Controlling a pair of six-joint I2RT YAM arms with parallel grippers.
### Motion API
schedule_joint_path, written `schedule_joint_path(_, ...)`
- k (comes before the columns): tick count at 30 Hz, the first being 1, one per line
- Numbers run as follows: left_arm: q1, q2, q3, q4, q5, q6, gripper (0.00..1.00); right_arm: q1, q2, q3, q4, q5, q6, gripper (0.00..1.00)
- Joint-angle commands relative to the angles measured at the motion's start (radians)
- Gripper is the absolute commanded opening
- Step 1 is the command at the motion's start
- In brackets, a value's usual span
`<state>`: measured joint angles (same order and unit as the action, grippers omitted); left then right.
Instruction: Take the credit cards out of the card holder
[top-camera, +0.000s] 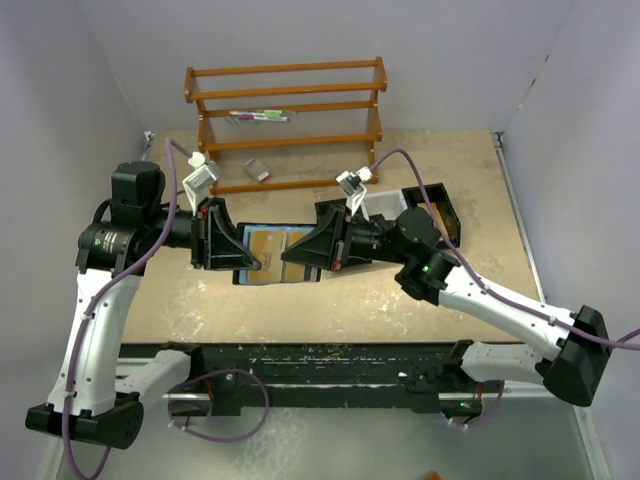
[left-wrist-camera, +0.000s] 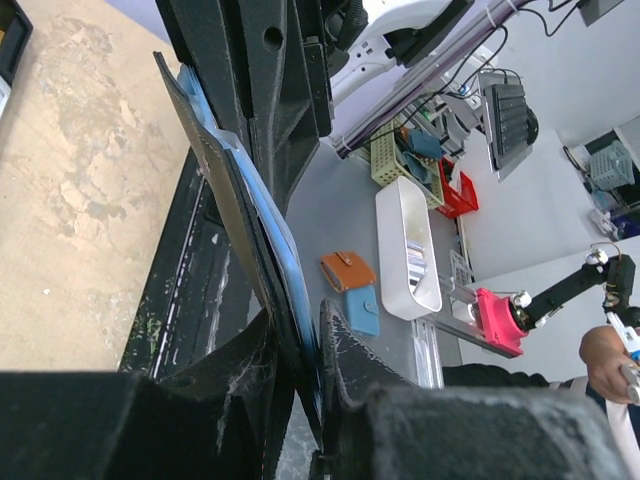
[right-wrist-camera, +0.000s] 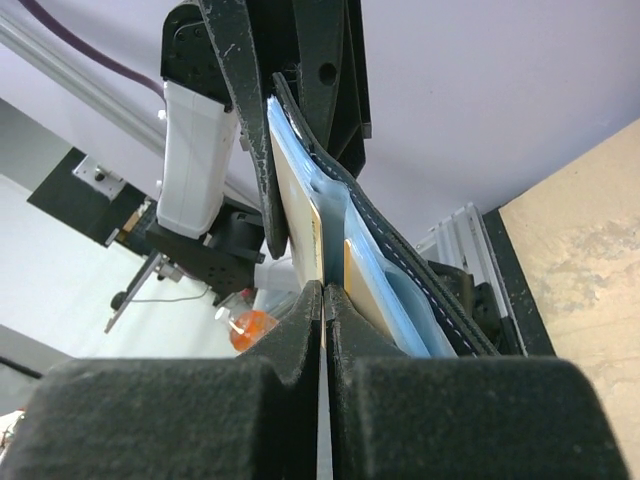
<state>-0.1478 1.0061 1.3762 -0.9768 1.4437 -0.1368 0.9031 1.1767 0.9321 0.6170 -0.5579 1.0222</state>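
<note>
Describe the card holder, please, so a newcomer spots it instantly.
Before the wooden rack, the left hand and right hand meet. Between them is the card holder: an open black wallet with blue lining and a tan card, unlike the tray.

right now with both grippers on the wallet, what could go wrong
1. The right gripper pinches only the thin edge of one credit card, so it may slip off as it pulls.
2. The left gripper clamps the card holder by one edge alone; a hard pull may twist it or tug it loose.
3. A second card sits in the next slot and could slide out and drop.
</note>
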Motion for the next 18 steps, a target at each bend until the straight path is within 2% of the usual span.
schedule_joint_path(1, -0.012, -0.019, 0.008, 0.072, 0.158, -0.022, 0.19, -0.009, -0.011, -0.026, 0.008, 0.036, 0.006, 0.0)
schedule_joint_path(5, -0.012, -0.02, 0.0, 0.085, 0.147, -0.035, 0.06, -0.009, -0.011, -0.028, 0.016, 0.035, 0.01, 0.0)
schedule_joint_path(10, -0.01, -0.024, 0.001, 0.094, 0.147, -0.045, 0.05, -0.014, -0.035, -0.04, -0.006, 0.048, 0.001, 0.0)
schedule_joint_path(18, -0.01, -0.028, -0.002, 0.096, 0.149, -0.053, 0.1, -0.026, -0.081, -0.062, -0.055, 0.069, -0.019, 0.0)
